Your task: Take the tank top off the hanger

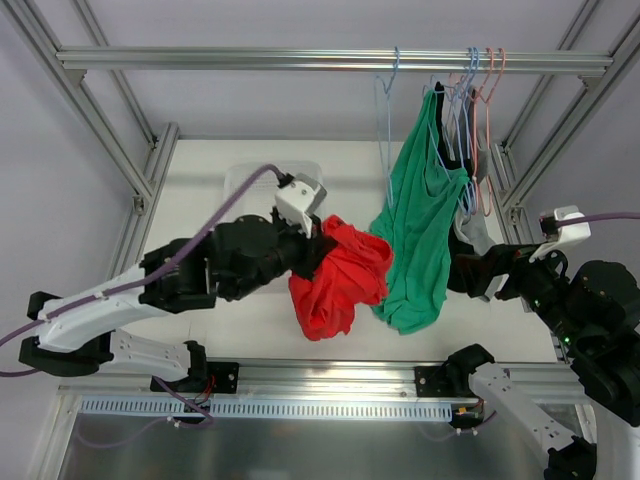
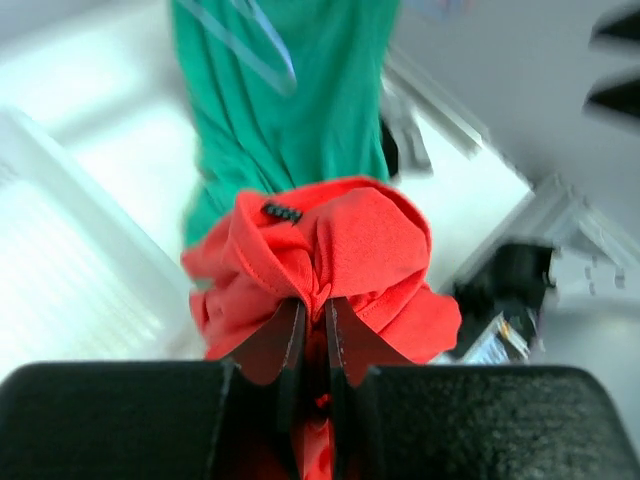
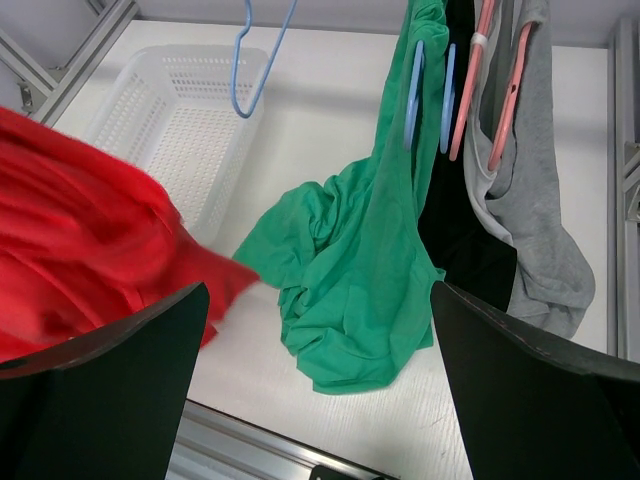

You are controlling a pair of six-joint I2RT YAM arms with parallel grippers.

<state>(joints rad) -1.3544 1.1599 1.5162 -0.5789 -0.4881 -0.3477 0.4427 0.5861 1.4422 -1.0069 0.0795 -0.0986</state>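
1. A white surface (image 1: 200, 170) lies inside a metal frame, with a rail (image 1: 250, 60) across its far side.
2. The left jaws are clamped tight on the red tank top (image 1: 340, 275), which bunches and spills out just ahead of them.
3. The light-blue hanger (image 1: 385, 120) hangs bare from the rail, well beyond the left jaws and apart from the tank top.
4. The right jaws are spread wide, gripping nothing; a green top (image 3: 350, 290) hangs ahead between them.

A green top (image 1: 415, 240), a grey garment (image 3: 540, 230) and a black garment (image 3: 462, 235) hang near a white basket (image 3: 170, 115)
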